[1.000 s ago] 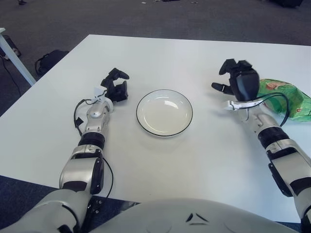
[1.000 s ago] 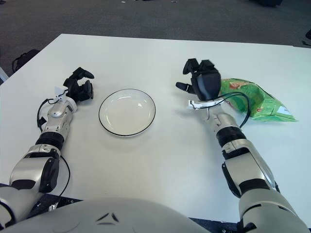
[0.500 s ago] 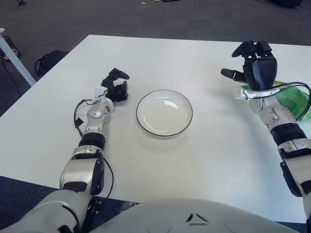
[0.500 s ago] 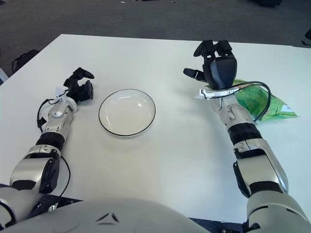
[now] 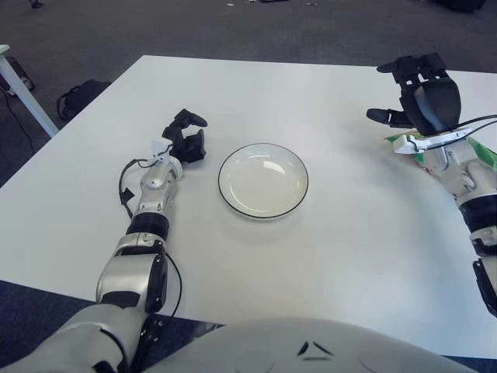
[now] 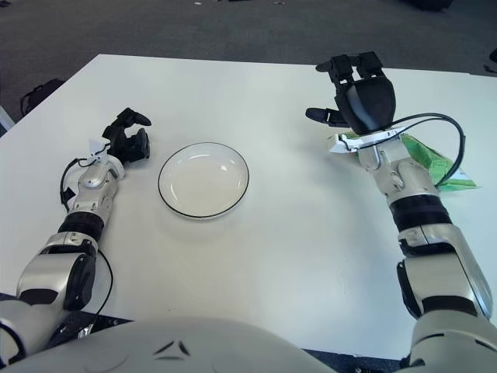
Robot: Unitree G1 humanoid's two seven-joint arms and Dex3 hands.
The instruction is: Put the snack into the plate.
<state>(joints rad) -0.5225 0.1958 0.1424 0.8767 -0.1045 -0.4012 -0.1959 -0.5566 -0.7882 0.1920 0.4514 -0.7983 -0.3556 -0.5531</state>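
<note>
The right hand (image 6: 359, 92) is held raised with fingers spread and empty above the green snack bag (image 6: 432, 160) at the white table's (image 6: 256, 256) right side, well apart from the empty plate (image 6: 203, 179); the left hand (image 6: 128, 138) is rested unclenched beside the plate.

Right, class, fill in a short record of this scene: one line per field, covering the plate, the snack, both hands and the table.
plate: white with dark rim, empty, centre-left on table
snack: green bag, far right, mostly hidden behind right forearm
right hand: raised over the bag's near end, fingers spread, holding nothing
left hand: resting left of plate, fingers relaxed
table: white
snack in plate: no
</note>
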